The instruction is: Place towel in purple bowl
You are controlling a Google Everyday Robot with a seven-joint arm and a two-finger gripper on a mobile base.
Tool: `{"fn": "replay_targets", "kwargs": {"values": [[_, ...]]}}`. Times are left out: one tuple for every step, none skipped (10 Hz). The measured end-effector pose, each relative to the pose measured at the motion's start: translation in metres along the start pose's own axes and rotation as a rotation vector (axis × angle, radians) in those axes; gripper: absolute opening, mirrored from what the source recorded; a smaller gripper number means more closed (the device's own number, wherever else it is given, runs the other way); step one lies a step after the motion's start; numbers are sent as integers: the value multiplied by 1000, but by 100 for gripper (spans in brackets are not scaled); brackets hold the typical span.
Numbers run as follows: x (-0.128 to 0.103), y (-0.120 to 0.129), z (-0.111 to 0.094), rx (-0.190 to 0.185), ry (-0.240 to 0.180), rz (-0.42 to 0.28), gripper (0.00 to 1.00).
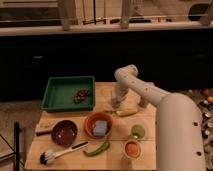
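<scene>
The purple bowl (65, 132) stands empty at the table's front left. My white arm reaches in from the right, bends at the back of the table and points down. My gripper (116, 103) is low over the wood at the back middle, just behind a yellow item (125, 112). I cannot make out the towel as separate from the gripper; it is hidden or blends in with it. The bowl is well to the gripper's front left.
A green tray (55, 97) holding small dark items is at the back left. An orange-brown bowl (90, 120) holds a blue sponge (100, 128). A dish brush (60, 152), a green pepper (97, 148), a green cup (137, 131) and a pale cup with orange inside (131, 149) line the front.
</scene>
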Motion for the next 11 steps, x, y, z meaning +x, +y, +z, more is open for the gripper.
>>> {"fn": "replay_targets", "kwargs": {"values": [[1, 2, 3, 1, -14, 6, 0], [0, 3, 5, 6, -21, 7, 0], [0, 3, 5, 6, -22, 6, 0], [0, 4, 4, 2, -19, 5, 0], [0, 5, 4, 0, -21, 6, 0], [0, 6, 4, -1, -20, 5, 0], [2, 9, 1, 5, -20, 4, 0], [3, 13, -6, 17, -21, 3, 0], [4, 14, -23, 49, -21, 0, 0], [1, 13, -38, 74, -22, -7, 0], [0, 14, -52, 94, -22, -12, 0]]}}
